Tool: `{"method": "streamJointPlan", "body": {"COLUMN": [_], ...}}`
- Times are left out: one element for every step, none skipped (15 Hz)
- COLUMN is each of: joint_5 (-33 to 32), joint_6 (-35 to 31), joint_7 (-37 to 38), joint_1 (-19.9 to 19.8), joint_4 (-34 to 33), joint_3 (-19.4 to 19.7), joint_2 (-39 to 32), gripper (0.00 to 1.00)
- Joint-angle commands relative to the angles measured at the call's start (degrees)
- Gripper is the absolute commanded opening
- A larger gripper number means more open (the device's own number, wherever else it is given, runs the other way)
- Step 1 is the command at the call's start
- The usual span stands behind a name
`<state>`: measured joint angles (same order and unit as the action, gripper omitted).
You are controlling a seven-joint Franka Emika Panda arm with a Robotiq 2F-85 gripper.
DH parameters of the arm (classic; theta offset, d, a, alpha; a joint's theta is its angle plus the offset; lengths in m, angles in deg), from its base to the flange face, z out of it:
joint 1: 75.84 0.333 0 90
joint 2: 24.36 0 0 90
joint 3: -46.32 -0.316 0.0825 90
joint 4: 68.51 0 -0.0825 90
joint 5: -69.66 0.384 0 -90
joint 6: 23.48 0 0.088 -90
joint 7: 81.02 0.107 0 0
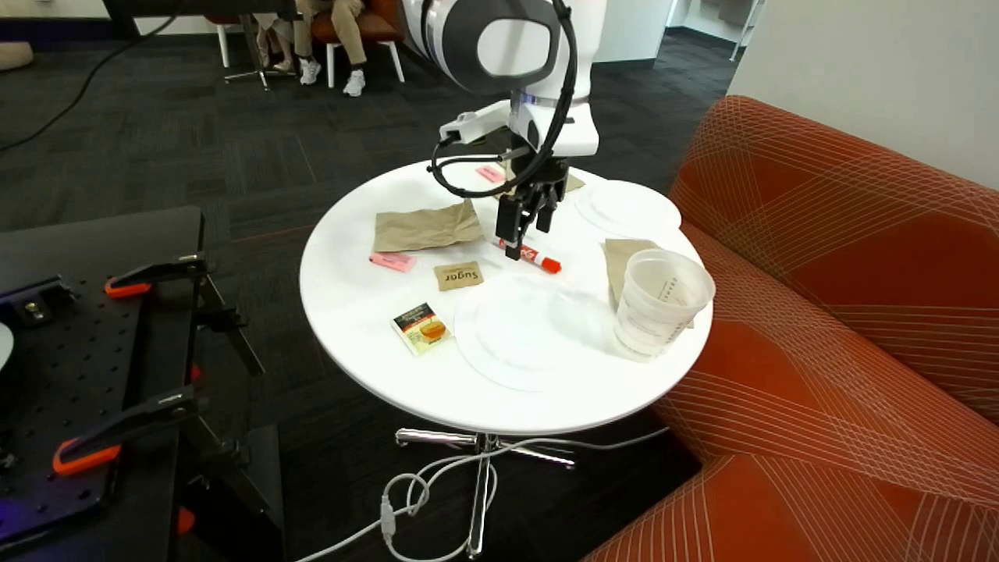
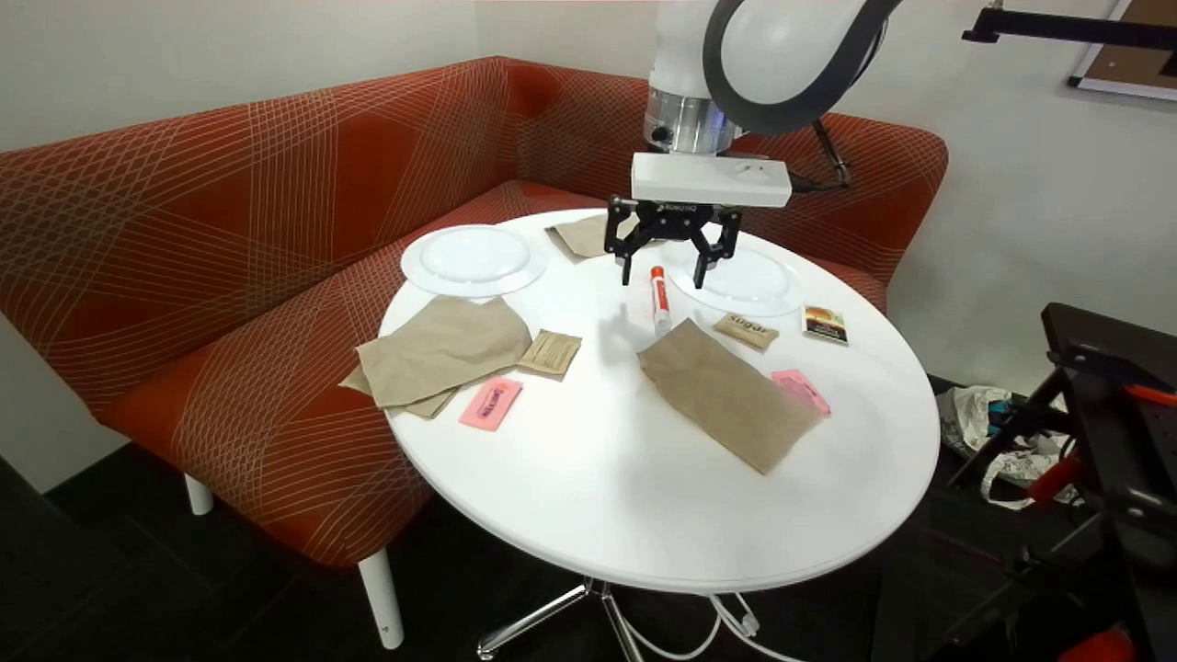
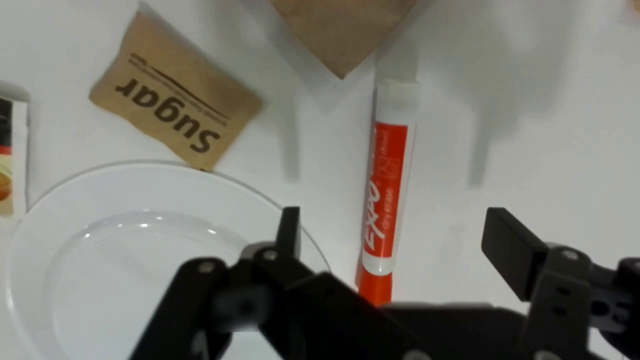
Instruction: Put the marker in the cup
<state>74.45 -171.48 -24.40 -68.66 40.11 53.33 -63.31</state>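
White arm point(image 2: 786, 51), dark-grey joint ring point(image 2: 761, 117); black cable point(image 1: 571, 66); black pincer point(image 2: 663, 281), round screws point(image 3: 270, 255).

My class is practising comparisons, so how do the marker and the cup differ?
Colour: the marker is red and white, while the cup is pale and translucent. Shape: the marker is a slim stick; the cup is wide, tapered and open at the top. Pose: the marker lies flat, whereas the cup stands upright. Both are on the round white table, and both carry printing.
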Motion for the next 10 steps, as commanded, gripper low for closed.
{"method": "streamJointPlan", "body": {"joint_5": [0.9,0.8,0.7,0.7,0.7,0.7,0.7,0.7,0.7,0.7], "joint_6": [2.5,2.3,2.2,2.2,2.2,2.2,2.1,2.1,2.0,2.1], "joint_7": [-0.4,-0.3,-0.3,-0.2,-0.1,-0.1,0.0,0.0,0.0,-0.1], "joint_1": [-0.1,0.0,0.2,0.3,0.4,0.4,0.5,0.5,0.6,0.6], "joint_4": [-2.5,-2.7,-2.8,-3.1,-3.3,-3.5,-3.6,-3.8,-3.6,-3.5], "joint_3": [-0.3,-0.3,-0.2,-0.2,-0.1,-0.1,0.0,0.0,-0.1,-0.1], "joint_2": [-1.7,-2.0,-2.3,-2.6,-2.8,-2.9,-3.0,-2.8,-2.6,-2.2], "gripper": [0.85,0.67,0.64,0.55,0.48,0.41,0.32,0.25,0.16,0.1]}}
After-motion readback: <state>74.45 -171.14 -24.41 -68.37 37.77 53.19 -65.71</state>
